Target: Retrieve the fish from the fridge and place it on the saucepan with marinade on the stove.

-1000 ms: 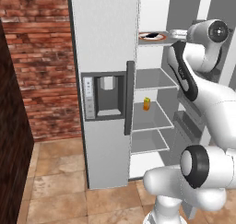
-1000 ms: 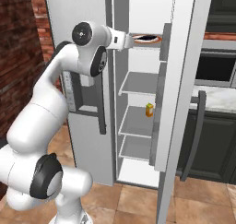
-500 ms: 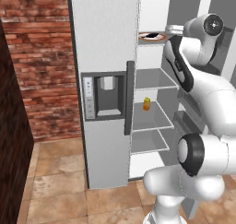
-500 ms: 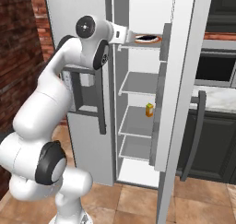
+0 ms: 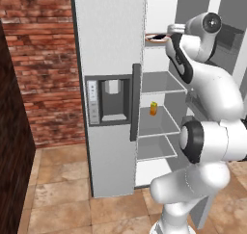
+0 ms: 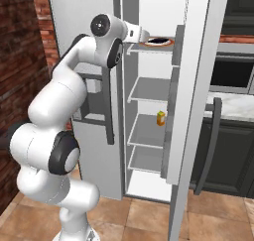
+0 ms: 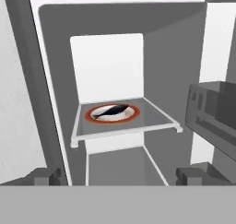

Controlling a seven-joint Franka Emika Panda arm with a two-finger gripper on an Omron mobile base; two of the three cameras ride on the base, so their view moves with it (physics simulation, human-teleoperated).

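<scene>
Straight ahead of wide-open pincer (image 7: 118,174): small dark-grey-and-white fish (image 7: 112,111) on red-rimmed white plate (image 7: 91,116), long axis crosswise.

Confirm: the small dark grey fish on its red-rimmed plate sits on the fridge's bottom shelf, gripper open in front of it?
Not quite. The small dark grey fish on its red-rimmed plate sits on the top white shelf, as the right base view shows. The gripper is open in front.

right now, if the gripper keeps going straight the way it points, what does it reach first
Probably the small dark grey and whitish fish on its red-rimmed round plate, on the white upper fridge shelf. The open gripper faces it, path apparently free; depth is uncertain.
</scene>
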